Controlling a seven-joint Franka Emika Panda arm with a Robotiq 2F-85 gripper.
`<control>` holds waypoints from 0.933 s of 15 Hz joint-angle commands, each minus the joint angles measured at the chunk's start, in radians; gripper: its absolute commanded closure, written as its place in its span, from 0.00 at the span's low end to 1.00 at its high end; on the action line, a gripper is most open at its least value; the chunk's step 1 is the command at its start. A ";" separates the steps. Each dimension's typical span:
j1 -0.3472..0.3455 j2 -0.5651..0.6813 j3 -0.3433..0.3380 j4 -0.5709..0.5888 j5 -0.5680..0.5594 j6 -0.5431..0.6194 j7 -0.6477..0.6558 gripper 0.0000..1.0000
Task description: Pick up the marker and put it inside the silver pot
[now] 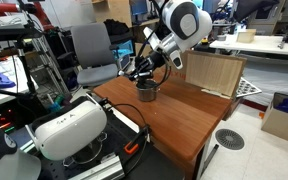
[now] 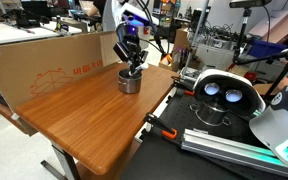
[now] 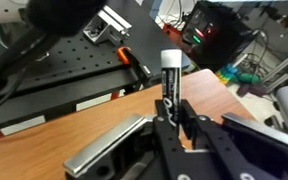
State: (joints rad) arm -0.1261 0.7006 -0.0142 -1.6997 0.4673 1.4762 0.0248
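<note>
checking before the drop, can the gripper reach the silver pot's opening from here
Probably yes: in an exterior view the gripper hangs just above the silver pot, shut on the marker, with no lid or other thing between them. Exact centring is hard to tell.

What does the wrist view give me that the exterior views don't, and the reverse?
Wrist view only: a close look at the marker clamped in the gripper. Exterior views only: the pot just below the gripper, and a white headset. Both: the wooden table.
</note>
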 commanded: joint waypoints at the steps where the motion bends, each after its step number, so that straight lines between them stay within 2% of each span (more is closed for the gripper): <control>1: -0.010 0.032 -0.008 0.058 0.037 -0.041 0.031 0.95; 14: -0.052 0.114 -0.022 0.173 0.090 -0.095 0.102 0.95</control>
State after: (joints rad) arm -0.1629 0.7706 -0.0362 -1.5902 0.5229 1.4454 0.0947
